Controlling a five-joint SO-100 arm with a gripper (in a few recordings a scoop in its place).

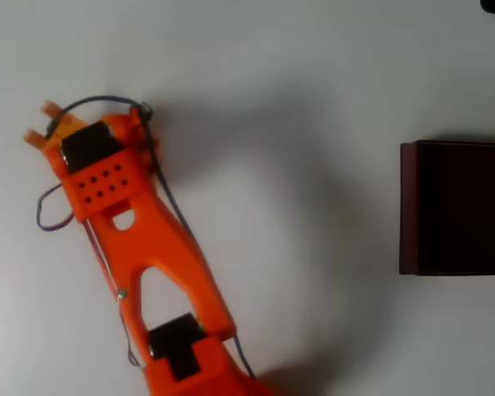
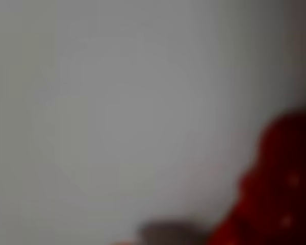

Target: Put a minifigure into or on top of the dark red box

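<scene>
Orange plastic formed the single arm, whose end effector (image 1: 43, 124) sat at the upper left of the overhead view, low over the white table (image 1: 297, 74). The fingers pointed straight down beneath it; whether they were parted or clenched, and whether anything lay between them, could not be told from either view. One dark red box (image 1: 455, 208) stood well apart from the end effector, on the far side of the table at the right edge of the overhead view, with its near-black interior facing upward. Part of the gripper appeared as a blurred bright red lump in the lower right corner of the wrist view, very close to the camera; no minifigure could be seen. The step in hand was judged to be the grasp. It would be done well by centring the fingers on the figure's body, closing gently so that the small figure did not squirt sideways, then lifting straight before swinging across to the box. Count: one arm, no figure in view, one box.
</scene>
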